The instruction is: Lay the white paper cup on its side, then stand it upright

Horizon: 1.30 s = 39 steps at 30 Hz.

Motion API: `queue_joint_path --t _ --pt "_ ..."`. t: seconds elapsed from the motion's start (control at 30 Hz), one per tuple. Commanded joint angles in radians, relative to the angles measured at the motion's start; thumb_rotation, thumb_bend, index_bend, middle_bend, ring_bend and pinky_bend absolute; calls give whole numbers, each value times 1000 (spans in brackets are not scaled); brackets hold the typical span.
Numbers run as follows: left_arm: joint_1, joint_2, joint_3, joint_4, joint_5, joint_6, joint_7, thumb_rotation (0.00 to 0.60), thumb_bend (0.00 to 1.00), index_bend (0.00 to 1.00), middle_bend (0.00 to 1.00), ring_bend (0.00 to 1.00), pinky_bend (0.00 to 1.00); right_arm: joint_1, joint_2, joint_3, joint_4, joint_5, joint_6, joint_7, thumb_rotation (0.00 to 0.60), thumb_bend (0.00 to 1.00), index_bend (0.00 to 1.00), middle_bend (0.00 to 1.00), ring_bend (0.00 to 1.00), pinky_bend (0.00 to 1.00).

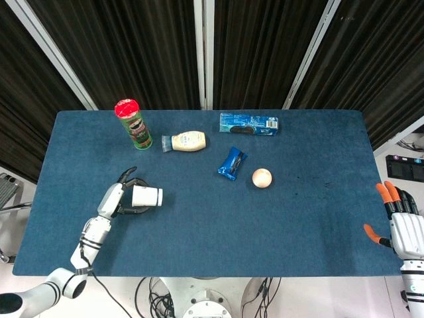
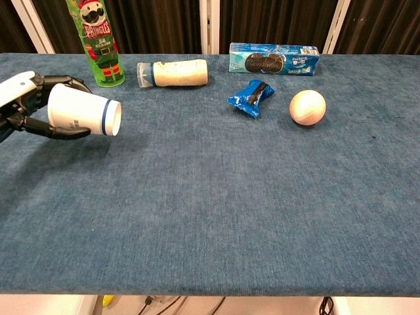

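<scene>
Left hand (image 2: 20, 105) grasps the white paper cup (image 2: 83, 110) on its side.
Its fingers wrap the cup's body near the table's (image 2: 216, 197) left edge, the base pointing right; the right hand (image 1: 403, 225), fingers spread and empty, rests off the right edge.

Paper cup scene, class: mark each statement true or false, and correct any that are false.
1. The white paper cup is turned on its side, gripped by the left hand. True.
2. The red-lidded chip can lies flat. False: it stands upright.
3. The ball touches the cup. False: it sits far off, near the blue snack packet.
4. The right hand holds nothing, at the table's edge. True.
5. The sauce bottle lies on its side. True.
</scene>
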Motion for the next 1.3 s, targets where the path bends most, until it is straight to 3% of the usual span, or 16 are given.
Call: queue_joint_path --t 0.03,0.37,0.97,1.17,1.27,1.3 --pt "3 -21 19 43 23 10 -4 600 164 397 410 32 0 0 0 1 -1 0 1 0 600 188 0 0 0 0" --pt "1 -35 47 105 50 4 -35 600 163 230 282 0 0 3 -5 2 3 8 -8 -4 600 188 0 0 0 0" --pt "0 17 66 66 86 42 68 600 164 218 275 0 0 3 -5 1 6 5 -7 -1 600 192 0 0 0 0" --pt "-19 71 62 17 119 80 230 600 164 216 265 0 0 2 -5 1 8 6 -7 1 600 193 0 0 0 0" --pt "-49 137 83 -43 173 71 459 600 163 201 222 0 0 0 -4 3 6 7 -3 1 600 192 0 0 0 0" --pt "-63 176 90 -92 189 46 597 600 163 196 205 0 0 0 -4 4 4 8 -2 -2 600 192 0 0 0 0"
